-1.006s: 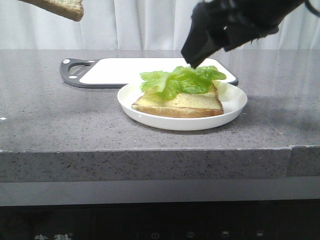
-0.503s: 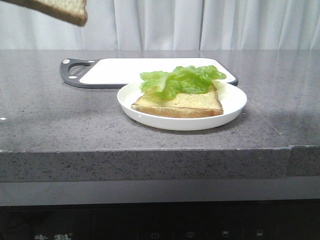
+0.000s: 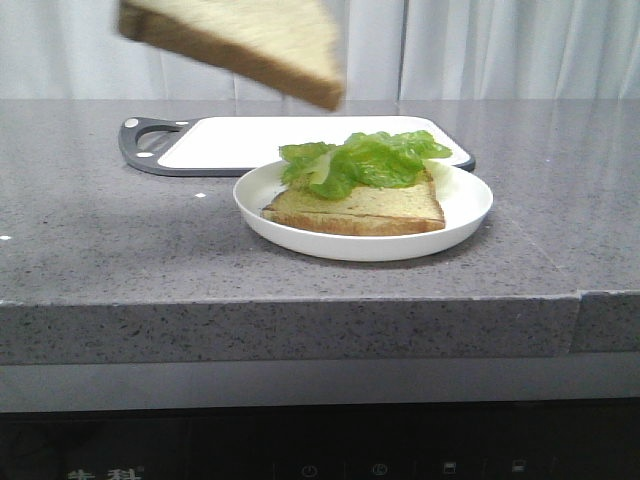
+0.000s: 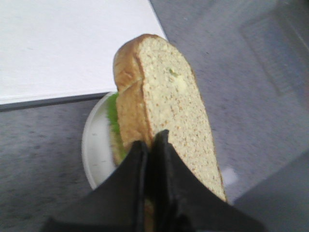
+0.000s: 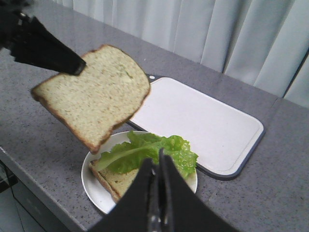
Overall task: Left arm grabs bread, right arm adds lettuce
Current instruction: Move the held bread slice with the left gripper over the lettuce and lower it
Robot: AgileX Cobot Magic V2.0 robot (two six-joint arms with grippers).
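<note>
My left gripper (image 4: 152, 140) is shut on the edge of the bread (image 4: 169, 96), a thick tan speckled slice with a brown crust. In the front view the bread (image 3: 240, 45) hangs tilted in the air, above and left of the white plate (image 3: 470, 215); the gripper itself is out of that frame. The green lettuce (image 3: 365, 160) lies on a thinner slice (image 3: 370, 205) on the plate. My right gripper (image 5: 155, 157) is shut and empty, raised above the lettuce (image 5: 149, 150). The right wrist view also shows the bread (image 5: 94, 94) and the left gripper (image 5: 77, 65).
A white cutting board with a dark rim (image 3: 250, 140) lies behind the plate on the grey stone counter (image 3: 120, 230). The counter's front edge drops off near the camera. White curtains hang behind.
The bread has moved right and down into the front view, toward the plate. The right arm, above the lettuce a second ago, has left the front view.
</note>
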